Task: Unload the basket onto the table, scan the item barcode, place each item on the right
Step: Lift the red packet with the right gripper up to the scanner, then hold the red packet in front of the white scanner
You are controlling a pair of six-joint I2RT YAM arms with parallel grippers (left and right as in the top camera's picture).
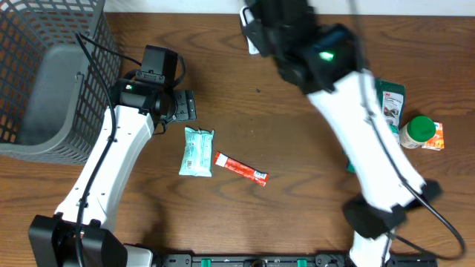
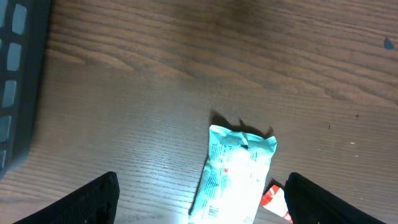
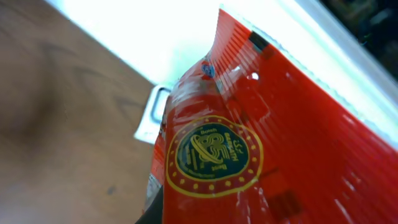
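table (image 1: 282,111): dark wood grain, fills the overhead view.
basket (image 1: 44,74): grey slotted plastic, at 10 o'clock on the table, just beside the left arm.
right arm (image 1: 364,141): white and black, runs from 5 o'clock up to 12 o'clock.
left arm (image 1: 111,163): white and black, runs from 7 o'clock up toward 10 o'clock.
right gripper (image 1: 251,30): at 12 o'clock over the far edge; jaws almost fully closed, pinching the red pouch; the fingers barely show in its own wrist view.
left gripper (image 1: 185,105): jaws spread wide with nothing between them, above the table; the pale blue packet lies at its 6 o'clock.
red pouch (image 3: 249,143): glossy, with a round green seal rimmed in gold; lifted off the table, fills the right wrist view.
pale blue packet (image 1: 197,152): flat on the table, a little toward 8 o'clock from centre.
green packet (image 1: 390,104): at 3 o'clock, partly hidden by the right arm.
bottle (image 1: 417,132): green cap, at 3 o'clock, touching the orange box.
orange box (image 1: 436,137): at the bottle's 3 o'clock.
red sachet (image 1: 241,168): thin strip, just beside the pale blue packet at its 4 o'clock.
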